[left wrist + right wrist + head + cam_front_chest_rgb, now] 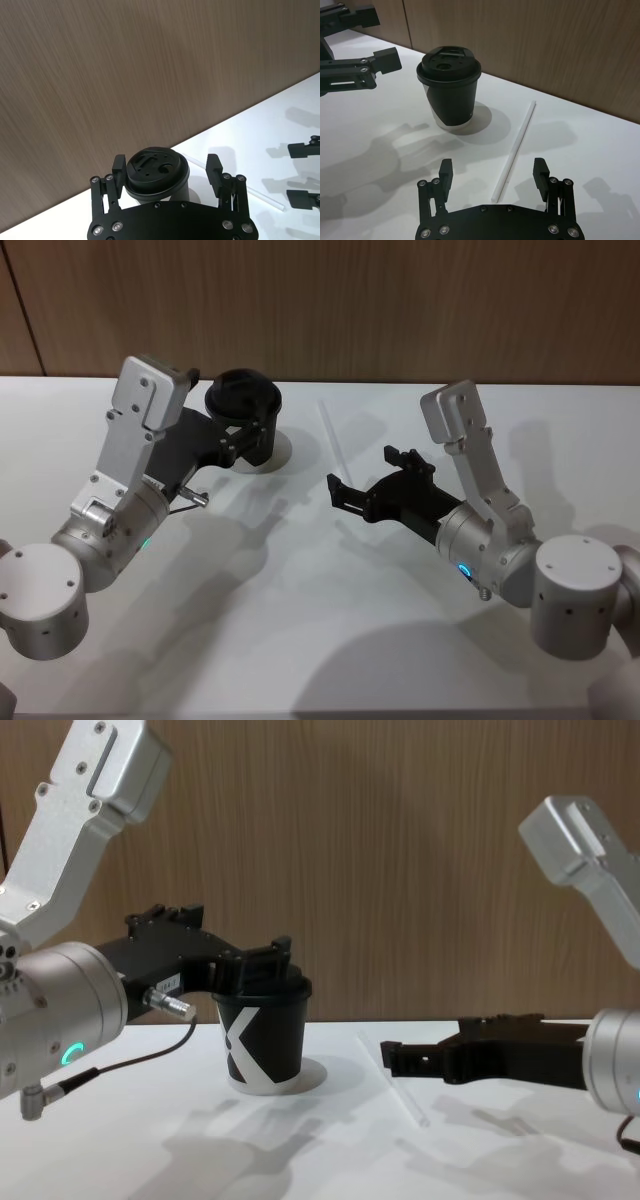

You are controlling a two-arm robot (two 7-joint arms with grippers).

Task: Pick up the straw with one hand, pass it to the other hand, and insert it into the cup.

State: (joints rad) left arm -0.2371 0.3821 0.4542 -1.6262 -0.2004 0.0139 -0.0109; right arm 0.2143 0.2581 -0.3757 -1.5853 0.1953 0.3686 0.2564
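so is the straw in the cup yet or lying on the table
Out: the straw lies flat on the table beside the upright cup, apart from it.

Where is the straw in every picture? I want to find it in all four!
Head view: the straw lies flat on the white table, just right of the cup.
Left wrist view: the straw lies on the table beyond the cup.
Right wrist view: the straw lies beside the cup, not touching it.
Chest view: the straw lies flat, right of the cup.
Shared landmark: the black cup.
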